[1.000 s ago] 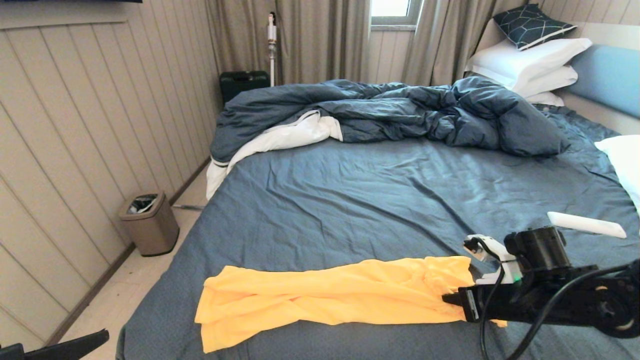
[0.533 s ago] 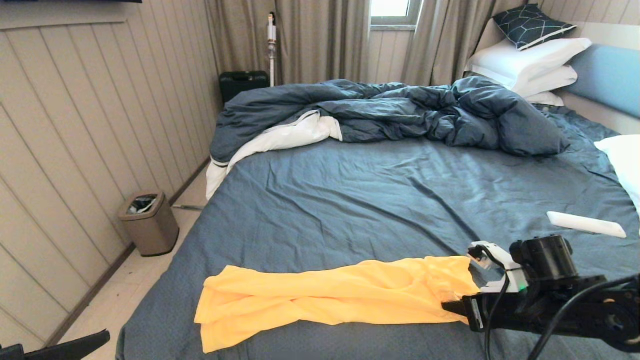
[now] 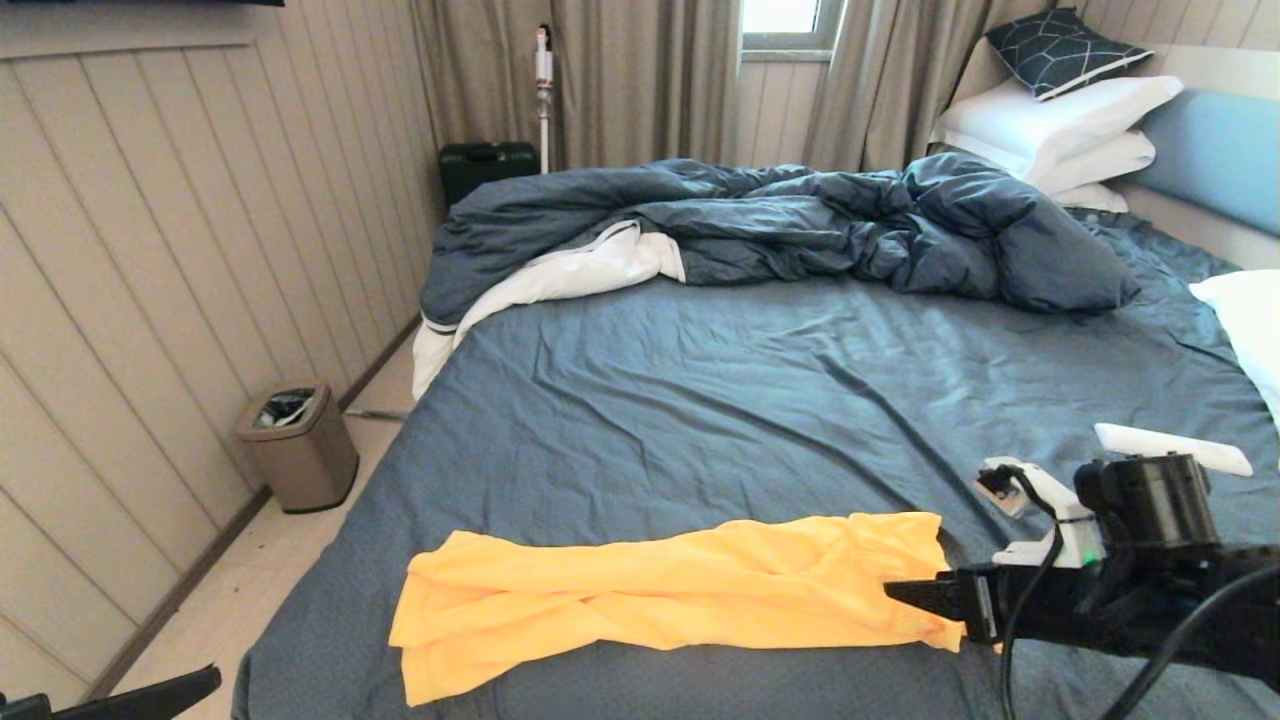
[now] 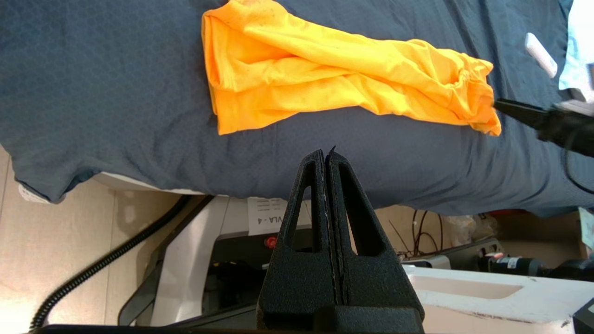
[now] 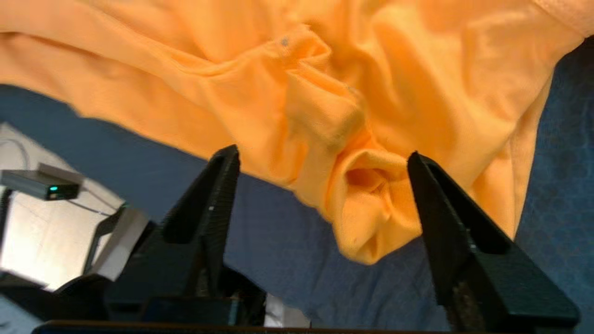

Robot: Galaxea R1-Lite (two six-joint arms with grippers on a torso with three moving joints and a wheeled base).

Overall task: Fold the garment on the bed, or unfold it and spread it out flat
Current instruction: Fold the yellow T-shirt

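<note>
Near the bed's (image 3: 700, 400) front edge the yellow T-shirt (image 3: 660, 590) lies bunched in a long strip on the dark sheet; at its right end the right gripper (image 5: 320, 157) stands spread, the wrist view showing a fold of fabric loose between the fingers (image 5: 218, 185); the left wrist view shows the left gripper (image 4: 326, 155) pressed together, off the bed's edge

A small bin (image 3: 298, 447) stands on the floor by the panelled wall; a dark case (image 3: 488, 166) sits near the curtains (image 3: 640, 80), and a white remote (image 3: 1172, 448) lies on the bed.
</note>
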